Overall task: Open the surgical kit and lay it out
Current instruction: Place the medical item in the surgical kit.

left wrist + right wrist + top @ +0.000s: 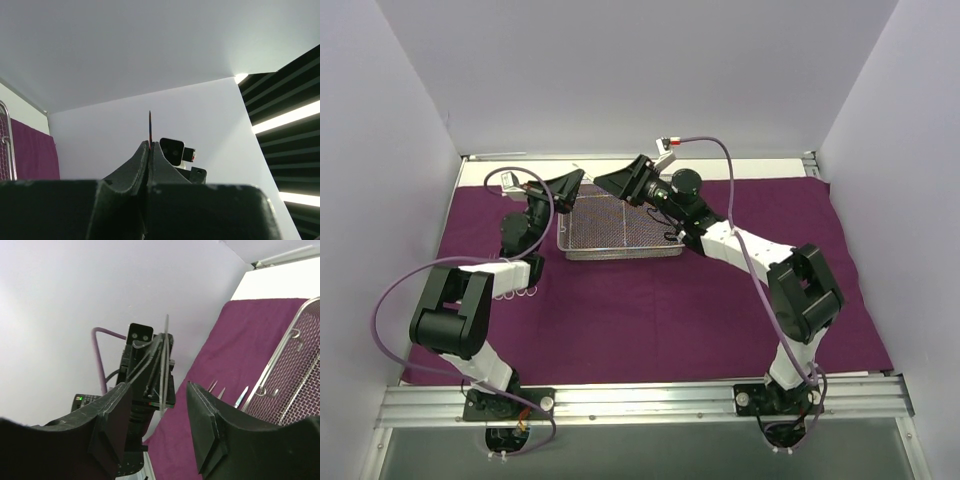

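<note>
Top external view: the dark purple cloth wrap [650,320] lies opened flat over the table, and its left edge comes close to the left wall [380,200]. On the left part of the cloth, small instruments [520,292] lie side by side with the ring handles toward the near side, partly hidden under the left arm. The left gripper [577,181] hangs above the far left corner of the tray. In the left wrist view its fingers [135,165] are pressed together on a slim metal instrument [149,127], which stands out past the tips. The wire-mesh tray [620,251] sits on the far middle of the cloth, with cloth showing on its left, near and right sides. The right gripper [602,182] faces the left one, the tips near but apart. In the right wrist view its jaws stand wide, and the left gripper with its instrument shows beyond the gap. A broad band of cloth runs from the tray to the right edge.
</note>
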`<state>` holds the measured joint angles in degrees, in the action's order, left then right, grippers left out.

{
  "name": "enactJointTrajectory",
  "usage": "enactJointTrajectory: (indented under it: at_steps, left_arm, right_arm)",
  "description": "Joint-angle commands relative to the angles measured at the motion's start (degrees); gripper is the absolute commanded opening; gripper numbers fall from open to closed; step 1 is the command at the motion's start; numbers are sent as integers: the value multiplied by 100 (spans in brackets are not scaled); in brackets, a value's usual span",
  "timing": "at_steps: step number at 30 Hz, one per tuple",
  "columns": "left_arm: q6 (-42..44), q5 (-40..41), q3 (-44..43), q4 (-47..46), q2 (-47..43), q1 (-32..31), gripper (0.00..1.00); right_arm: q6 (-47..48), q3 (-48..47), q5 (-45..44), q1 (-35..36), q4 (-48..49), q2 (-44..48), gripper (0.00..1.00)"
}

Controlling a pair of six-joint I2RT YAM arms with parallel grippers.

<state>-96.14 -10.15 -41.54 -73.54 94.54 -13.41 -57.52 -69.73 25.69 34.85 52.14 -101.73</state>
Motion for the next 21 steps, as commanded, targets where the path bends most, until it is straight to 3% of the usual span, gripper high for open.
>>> enactJointTrajectory:
  at_steps: [1,21]
  left_arm:
    - [-72,119,5,-1339,-252,-56,2]
    - [-28,145,164,-1312,-393,-180,2]
  right_arm:
    - [-40,-304,6,74,341,-39,47]
    - [-67,-418,-12,101,394,-251,33]
